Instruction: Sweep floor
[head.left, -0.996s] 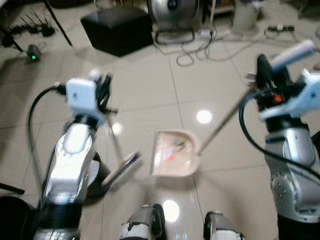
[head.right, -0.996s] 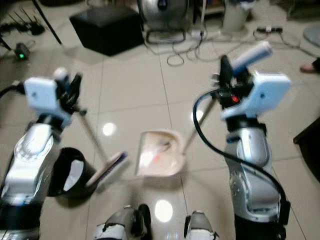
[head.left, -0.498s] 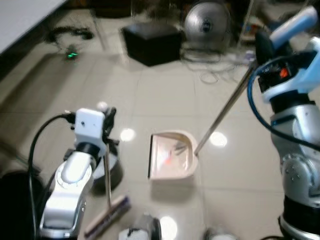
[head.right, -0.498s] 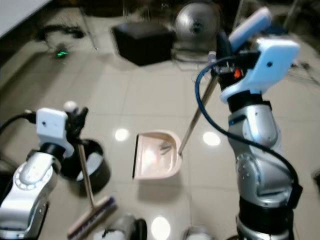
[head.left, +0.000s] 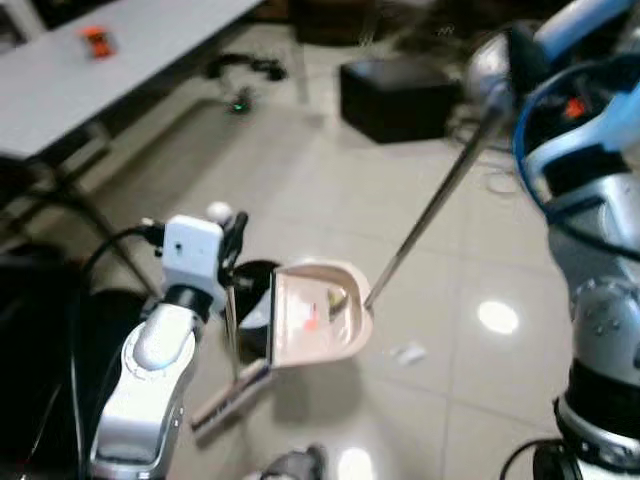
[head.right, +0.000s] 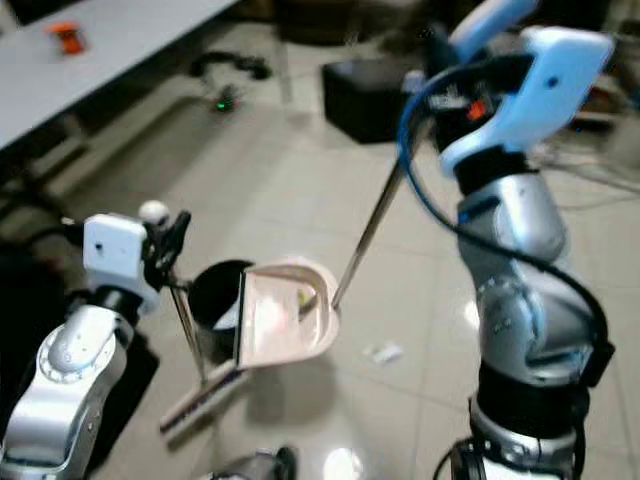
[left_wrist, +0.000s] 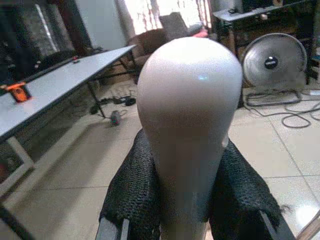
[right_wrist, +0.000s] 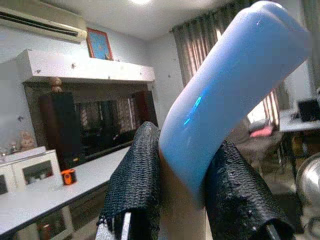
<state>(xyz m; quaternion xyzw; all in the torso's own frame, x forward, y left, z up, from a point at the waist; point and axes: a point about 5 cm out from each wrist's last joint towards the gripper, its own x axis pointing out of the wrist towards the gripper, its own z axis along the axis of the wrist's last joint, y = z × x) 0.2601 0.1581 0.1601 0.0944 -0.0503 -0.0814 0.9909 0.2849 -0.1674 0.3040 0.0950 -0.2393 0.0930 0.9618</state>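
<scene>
Broom (head.left: 232, 390) rests its brush on the floor close by me, and my left gripper (left_wrist: 186, 200) squeezes its white top to keep it standing. Farther out, my right gripper (right_wrist: 182, 200) grips the dustpan's (head.left: 312, 322) blue handle, lifting the pan by the black bin (head.right: 215, 295), I think for tipping.

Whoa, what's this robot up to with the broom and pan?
It's sweeping up. The left gripper is shut on the broom, whose brush head rests on the tiled floor. The right gripper is shut on the long dustpan handle, holding the pan with bits of debris inside right next to a black bin. One scrap lies on the floor.
</scene>
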